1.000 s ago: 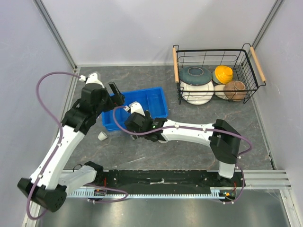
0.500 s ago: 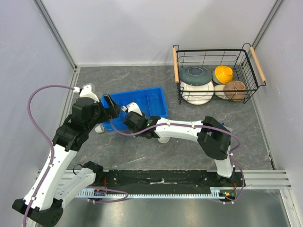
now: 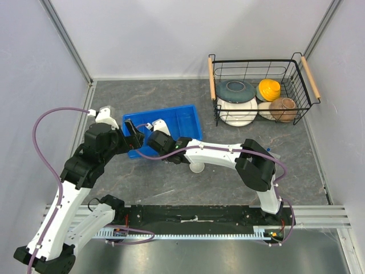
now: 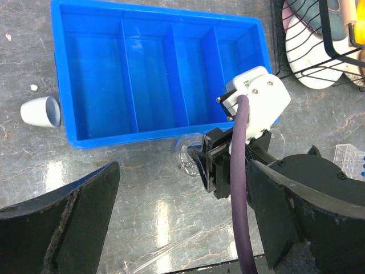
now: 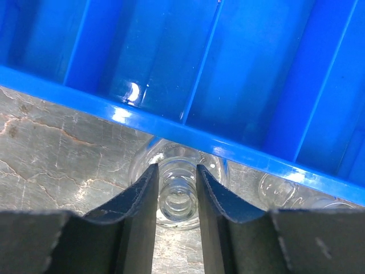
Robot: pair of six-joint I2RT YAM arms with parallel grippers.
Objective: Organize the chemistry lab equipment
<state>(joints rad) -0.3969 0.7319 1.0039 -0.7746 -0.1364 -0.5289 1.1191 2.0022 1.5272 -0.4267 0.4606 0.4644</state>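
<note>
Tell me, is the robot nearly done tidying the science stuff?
Not nearly. Done: nothing looks put away; every compartment of the blue plastic divided tray is empty. In hand: the right gripper straddles the neck of a clear glass beaker beside the tray's near wall. Left: the tiny white cup, the white round dish and the clear plastic tube rack sit out on the table.

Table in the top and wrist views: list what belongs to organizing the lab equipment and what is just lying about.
Belongs to the job:
clear glass vessel
tiny white cup
white round dish
clear tube rack
blue divided tray

Just lying about:
wire basket
ceramic bowls in it
</note>
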